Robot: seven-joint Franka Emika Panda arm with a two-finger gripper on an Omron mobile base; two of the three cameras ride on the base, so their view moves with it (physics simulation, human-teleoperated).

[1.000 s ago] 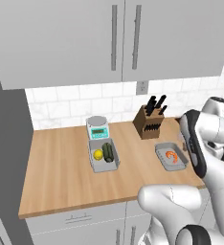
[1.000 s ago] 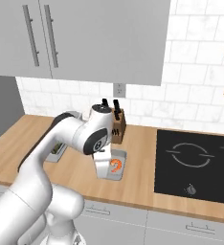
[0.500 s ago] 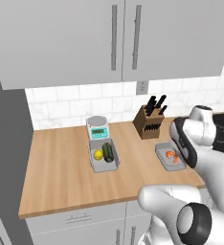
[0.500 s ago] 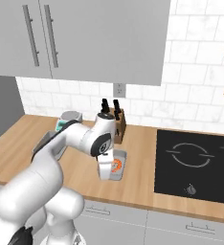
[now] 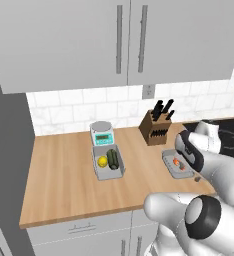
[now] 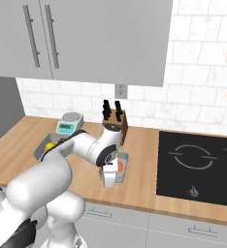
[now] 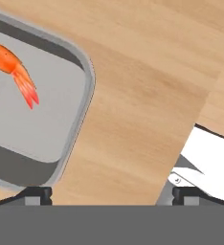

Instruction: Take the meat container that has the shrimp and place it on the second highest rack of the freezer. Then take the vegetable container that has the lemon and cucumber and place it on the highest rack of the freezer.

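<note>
Hovering hand [image 7: 112, 194] over shrimp [image 7: 13, 69] tray [image 7: 73, 139], no readable labels

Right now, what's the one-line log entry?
phase: approach | gripper: open, above counter beside grey shrimp tray | orange shrimp: in tray | contact: none

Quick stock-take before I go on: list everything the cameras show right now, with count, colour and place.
meat container: 1, grey, counter right of centre, near the hob
shrimp: 1, orange-pink, inside it
vegetable container: 1, grey, mid counter
lemon: 1, yellow, inside it
cucumber: 1, dark green, beside the lemon
kitchen scale: 1, grey with teal display, behind the vegetable container
knife block: 1, brown with black handles, by the wall
hob: 1, black, counter's right end
wall cabinets: 2 doors, grey, overhead
gripper: 1, dark tips, open, low over the meat container's edge
</note>
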